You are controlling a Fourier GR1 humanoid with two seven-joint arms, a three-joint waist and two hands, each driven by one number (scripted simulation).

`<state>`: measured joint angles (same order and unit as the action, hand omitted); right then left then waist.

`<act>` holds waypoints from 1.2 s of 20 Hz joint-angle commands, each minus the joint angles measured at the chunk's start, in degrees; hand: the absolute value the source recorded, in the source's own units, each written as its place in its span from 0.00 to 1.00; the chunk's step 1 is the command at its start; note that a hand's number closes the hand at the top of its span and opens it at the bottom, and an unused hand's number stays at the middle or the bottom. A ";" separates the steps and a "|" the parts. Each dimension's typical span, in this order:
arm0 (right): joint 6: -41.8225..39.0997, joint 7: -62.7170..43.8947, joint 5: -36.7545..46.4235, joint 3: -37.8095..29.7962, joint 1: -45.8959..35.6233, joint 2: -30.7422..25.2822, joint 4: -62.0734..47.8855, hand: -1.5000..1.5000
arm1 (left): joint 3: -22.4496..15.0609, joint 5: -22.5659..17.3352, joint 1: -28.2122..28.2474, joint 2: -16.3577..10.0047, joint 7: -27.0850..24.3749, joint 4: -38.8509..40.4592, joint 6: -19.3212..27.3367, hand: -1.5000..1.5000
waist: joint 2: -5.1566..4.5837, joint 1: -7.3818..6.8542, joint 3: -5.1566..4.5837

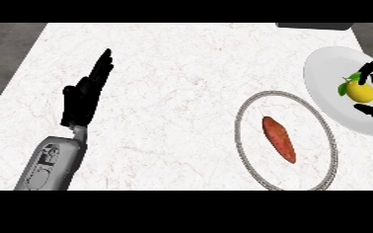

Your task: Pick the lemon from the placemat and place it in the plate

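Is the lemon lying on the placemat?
No, the lemon is over the plate, held by the right hand; only a sweet potato lies on the placemat.

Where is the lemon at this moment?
In the head view, the lemon is at the far right, over the white plate, between the right hand's fingers, right of the placemat.

yellow lemon (359, 92), white plate (325, 78), orange-red sweet potato (279, 139), veined white counter (182, 89)
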<state>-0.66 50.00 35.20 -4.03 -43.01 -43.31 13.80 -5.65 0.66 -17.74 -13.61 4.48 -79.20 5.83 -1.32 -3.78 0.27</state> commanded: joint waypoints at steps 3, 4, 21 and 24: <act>-1.58 -1.07 0.10 -0.71 -1.44 4.30 -6.67 0.00 | -0.33 0.92 -0.73 0.83 0.87 -0.34 0.72 0.50 | -0.20 0.13 0.09; -0.55 -0.27 0.41 -0.52 -0.99 5.25 -6.92 0.00 | 0.05 0.86 -1.01 0.44 0.72 0.45 0.33 0.50 | -0.22 0.28 0.08; -23.69 -2.08 -18.27 -18.82 -4.25 -7.27 -12.62 0.00 | 1.70 0.27 0.36 -0.32 -0.35 0.77 -0.83 0.50 | -0.35 1.04 0.17; -23.57 -1.75 -20.49 -21.03 -1.54 -9.62 -12.89 0.00 | 1.62 0.08 0.65 -0.01 -1.45 0.21 -0.96 0.50 | -0.86 0.70 0.42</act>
<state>-19.39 46.98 17.75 -22.06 -46.61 -49.40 1.74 -4.26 0.84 -17.58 -13.45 4.06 -79.06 5.19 -1.80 -2.97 0.51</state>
